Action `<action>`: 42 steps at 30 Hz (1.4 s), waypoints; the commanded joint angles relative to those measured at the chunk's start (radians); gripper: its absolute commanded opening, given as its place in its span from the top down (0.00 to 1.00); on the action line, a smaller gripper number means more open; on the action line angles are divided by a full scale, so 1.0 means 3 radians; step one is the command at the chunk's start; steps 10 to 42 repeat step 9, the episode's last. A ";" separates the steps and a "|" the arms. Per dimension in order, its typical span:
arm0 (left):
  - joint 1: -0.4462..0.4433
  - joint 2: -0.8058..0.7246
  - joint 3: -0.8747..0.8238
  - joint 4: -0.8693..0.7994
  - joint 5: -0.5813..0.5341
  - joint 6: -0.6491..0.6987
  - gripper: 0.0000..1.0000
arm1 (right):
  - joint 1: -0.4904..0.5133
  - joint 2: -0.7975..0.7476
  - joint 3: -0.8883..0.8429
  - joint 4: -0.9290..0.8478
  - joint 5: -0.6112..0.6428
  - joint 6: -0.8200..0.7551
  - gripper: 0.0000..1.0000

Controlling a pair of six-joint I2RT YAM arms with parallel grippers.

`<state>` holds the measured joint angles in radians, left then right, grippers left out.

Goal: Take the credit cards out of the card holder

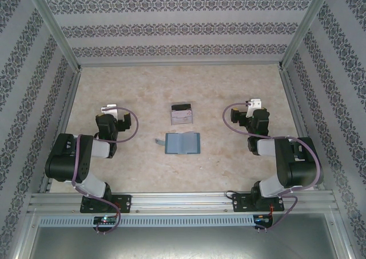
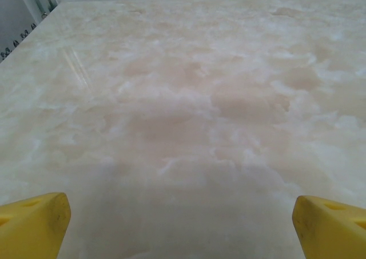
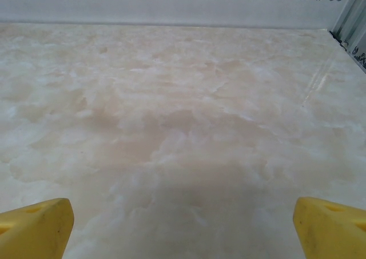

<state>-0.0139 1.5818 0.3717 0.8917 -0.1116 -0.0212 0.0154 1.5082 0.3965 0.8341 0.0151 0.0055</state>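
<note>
The teal card holder [image 1: 182, 143] lies open like a book at the table's middle, its two halves side by side and a small grey tab sticking out to its left. The credit cards cannot be made out in its pockets from above. My left gripper [image 1: 110, 108] hovers well to the holder's left, and its yellow fingertips [image 2: 34, 224] stand wide apart, open over bare table. My right gripper [image 1: 253, 103] is off to the holder's right, also open, with yellow fingertips [image 3: 329, 227] at the frame's corners and nothing between them.
A clear plastic tray [image 1: 181, 115] with a dark patch at its far end sits just behind the holder. The marbled beige table [image 1: 137, 87] is enclosed by patterned walls and metal posts [image 1: 54, 27] on three sides.
</note>
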 commanded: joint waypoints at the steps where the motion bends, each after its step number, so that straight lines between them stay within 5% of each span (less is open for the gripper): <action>1: -0.0043 0.0018 0.0001 0.0247 0.0046 0.0082 0.00 | 0.0005 -0.0001 -0.0028 0.0155 0.0047 0.0058 0.02; 4: -0.0041 0.0007 -0.0047 0.0329 0.0434 0.0222 0.00 | 0.0040 0.0009 -0.0019 0.0152 0.0053 0.0014 0.02; 42: -0.0041 0.0010 -0.0048 0.0334 0.0431 0.0220 0.00 | 0.0002 -0.0003 -0.0023 0.0148 0.0003 0.0048 0.02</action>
